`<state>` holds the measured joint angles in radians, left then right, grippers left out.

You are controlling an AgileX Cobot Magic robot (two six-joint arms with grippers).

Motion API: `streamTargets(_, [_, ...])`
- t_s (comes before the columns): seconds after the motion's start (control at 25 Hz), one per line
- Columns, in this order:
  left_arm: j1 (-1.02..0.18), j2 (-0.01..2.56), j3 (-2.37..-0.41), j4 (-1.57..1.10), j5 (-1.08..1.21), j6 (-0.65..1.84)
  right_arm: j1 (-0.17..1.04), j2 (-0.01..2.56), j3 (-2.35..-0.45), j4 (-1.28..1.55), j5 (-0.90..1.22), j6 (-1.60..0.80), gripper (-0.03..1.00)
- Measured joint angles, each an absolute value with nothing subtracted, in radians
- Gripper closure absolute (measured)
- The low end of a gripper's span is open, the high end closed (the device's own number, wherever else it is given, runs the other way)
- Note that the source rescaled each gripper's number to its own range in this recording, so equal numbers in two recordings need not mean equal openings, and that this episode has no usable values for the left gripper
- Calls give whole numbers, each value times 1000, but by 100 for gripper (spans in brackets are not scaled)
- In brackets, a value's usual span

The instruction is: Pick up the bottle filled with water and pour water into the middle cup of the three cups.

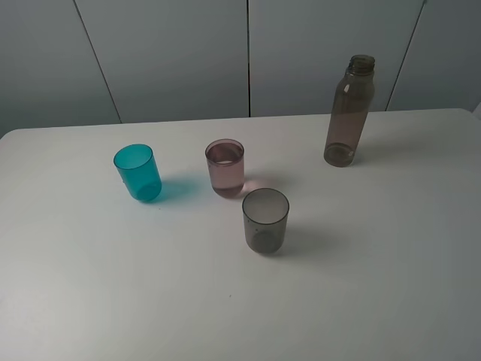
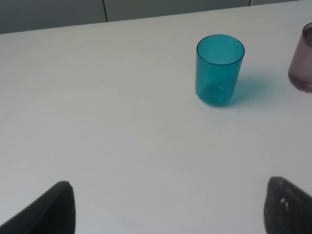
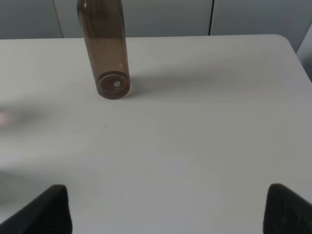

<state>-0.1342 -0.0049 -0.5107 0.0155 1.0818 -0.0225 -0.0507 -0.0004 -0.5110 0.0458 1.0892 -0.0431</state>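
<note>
Bottle (image 3: 103,46): tall, slim, smoky brown, translucent, uncapped, upright on table (image 1: 376,263), well ahead of right gripper (image 3: 165,209). Its fingers are spread wide, empty. Left gripper (image 2: 168,209) likewise wide apart, empty; pink middle cup (image 1: 225,168) beyond it.

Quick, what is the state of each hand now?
Left hand: open, holding nothing.
Right hand: open, holding nothing; the bottle stands apart.

On the worktop (image 1: 90,301) stood three cups, one teal cup (image 1: 137,172), one pale pink middle cup (image 1: 225,168) and one smoky grey cup (image 1: 265,220), plus one bottle (image 1: 349,110).
</note>
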Motion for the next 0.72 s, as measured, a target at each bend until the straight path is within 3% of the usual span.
streamTargets(0.72, [-134,-5,-511,16,1082,-22,-51,0,-511,46,1089,-39,42])
